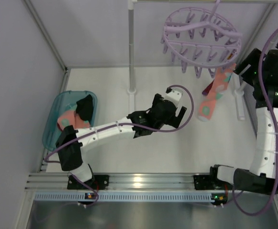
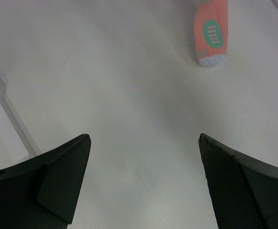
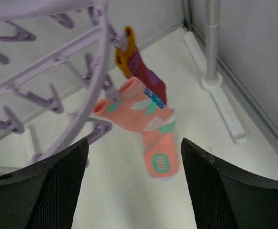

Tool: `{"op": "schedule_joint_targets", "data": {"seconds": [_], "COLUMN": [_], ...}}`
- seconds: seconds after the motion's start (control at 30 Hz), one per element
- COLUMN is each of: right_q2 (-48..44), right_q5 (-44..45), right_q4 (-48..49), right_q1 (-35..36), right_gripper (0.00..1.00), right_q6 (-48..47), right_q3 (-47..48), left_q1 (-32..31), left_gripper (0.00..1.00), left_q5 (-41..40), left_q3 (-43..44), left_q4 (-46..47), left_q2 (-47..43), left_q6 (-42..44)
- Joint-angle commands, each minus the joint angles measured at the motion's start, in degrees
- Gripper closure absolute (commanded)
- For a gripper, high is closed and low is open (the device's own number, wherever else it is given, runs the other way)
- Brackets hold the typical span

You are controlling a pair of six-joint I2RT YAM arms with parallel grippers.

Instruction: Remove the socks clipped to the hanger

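Lilac hanger [image 3: 99, 67], two socks [image 3: 148, 119] clipped on it, one teal tub [image 1: 53, 125]

No words, brand names or numbers can be read in any view. The nearest thing to a label is a green oval [image 3: 161, 162] on the pink sock [image 3: 143, 119] clipped to the rim of the hanger [image 3: 99, 62]. It sits on the end of the sock farthest below the hanger and holds a stack of short white level strokes, which do not form letters or digits. The left wrist view shows the same green oval [image 2: 213, 32] with its white strokes, and it is no more readable there. From above the hanger, the mark on the sock [image 1: 210, 102] is too small to make out.
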Motion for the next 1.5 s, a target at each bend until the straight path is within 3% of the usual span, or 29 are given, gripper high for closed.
{"op": "schedule_joint_targets", "data": {"seconds": [0.0, 0.23, 0.7, 0.93, 1.17, 1.47], "right_q2": [0.20, 5.56, 13.21, 17.08, 16.73, 7.68], "right_q5": [-8.80, -15.23, -16.19, -22.78, -29.90, -31.21], "right_q4": [6.11, 12.09, 22.99, 26.51, 27.91, 28.09], "right_q1": [-8.80, -14.27, -16.03, -15.33, -11.20, -5.75], "right_gripper": [0.25, 0.25, 0.24, 0.26, 0.27, 0.27], "right_q6": [3.23, 5.08, 8.24, 9.04, 6.49, 6.22], "right_q3": [-4.50, -6.00, -8.21, -8.90, -11.44, -19.88], "left_q1": [-0.20, -0.20, -0.20, -0.20, -0.20, -0.20], "left_gripper": [0.02, 0.02, 0.02, 0.02, 0.02, 0.02], "left_q5": [1.18, 1.71, 1.71, 1.71, 0.92, 0.31], "left_q3": [2.96, 2.35, 0.68, 0.85, 1.38, -3.45], "left_q4": [3.27, 3.27, 3.35, 3.35, 3.27, 12.03], "left_q2": [-0.06, -0.94, -2.52, -2.26, -1.29, -2.61], "left_q6": [1.20, 2.95, 4.36, 4.54, 5.15, 13.41]}}
